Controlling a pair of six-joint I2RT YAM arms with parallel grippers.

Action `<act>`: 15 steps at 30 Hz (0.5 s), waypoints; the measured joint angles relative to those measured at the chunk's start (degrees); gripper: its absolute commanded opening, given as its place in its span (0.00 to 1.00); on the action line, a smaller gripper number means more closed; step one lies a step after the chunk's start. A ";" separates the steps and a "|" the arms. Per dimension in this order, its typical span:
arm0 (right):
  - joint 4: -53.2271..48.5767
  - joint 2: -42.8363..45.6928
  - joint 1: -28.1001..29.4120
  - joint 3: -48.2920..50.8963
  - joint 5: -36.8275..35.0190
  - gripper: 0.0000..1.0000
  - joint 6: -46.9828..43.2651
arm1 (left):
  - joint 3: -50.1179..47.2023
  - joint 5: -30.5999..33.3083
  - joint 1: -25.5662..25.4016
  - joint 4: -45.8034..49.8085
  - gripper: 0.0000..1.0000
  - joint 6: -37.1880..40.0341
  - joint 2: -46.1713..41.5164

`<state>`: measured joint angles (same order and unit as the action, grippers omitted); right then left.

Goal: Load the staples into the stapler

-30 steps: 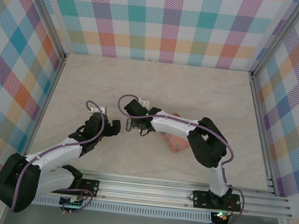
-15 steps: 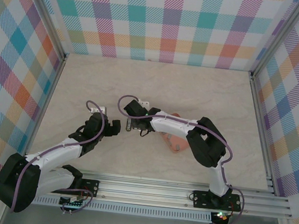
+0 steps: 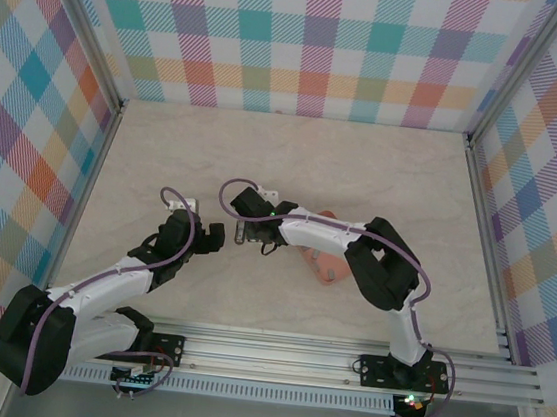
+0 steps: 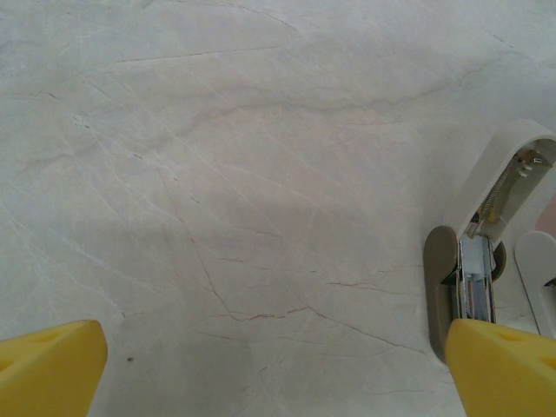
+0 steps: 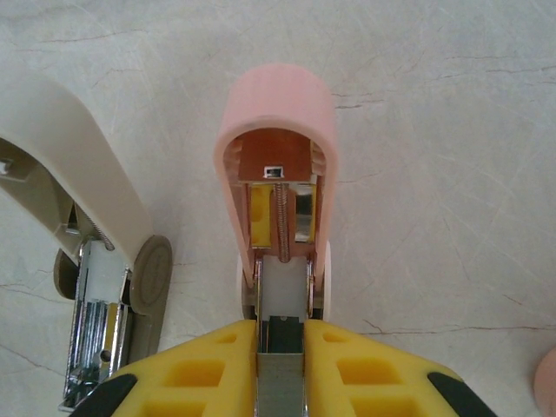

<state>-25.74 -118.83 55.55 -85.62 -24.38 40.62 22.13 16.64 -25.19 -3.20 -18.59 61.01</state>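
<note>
Right jaws tight around staples (image 5: 280,373)

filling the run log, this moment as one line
right gripper: shut on dark-grey metal staple strip | strip: at magazine of open pink plastic stapler | left gripper: open, beside open beige plastic stapler

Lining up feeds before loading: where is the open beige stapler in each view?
Left wrist: beige stapler at the right edge, lid raised.
Right wrist: left side, beside the pink stapler.
Top external: perhaps the pale speck between the arms' ends; too small to tell.
Shared landmark: the marble tabletop.
</note>
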 measured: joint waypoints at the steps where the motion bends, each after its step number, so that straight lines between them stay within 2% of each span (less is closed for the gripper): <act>1: 0.00 -0.15 0.00 0.00 -0.02 0.21 0.13 | 0.00 0.00 0.00 0.00 1.00 0.00 0.00; 15: -1.14 -0.63 0.00 -0.57 -0.02 0.27 0.74 | 0.00 0.00 0.00 0.00 1.00 0.00 0.00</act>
<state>-26.87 -119.46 55.55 -86.19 -24.40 41.36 22.13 16.64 -25.19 -3.20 -18.59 61.01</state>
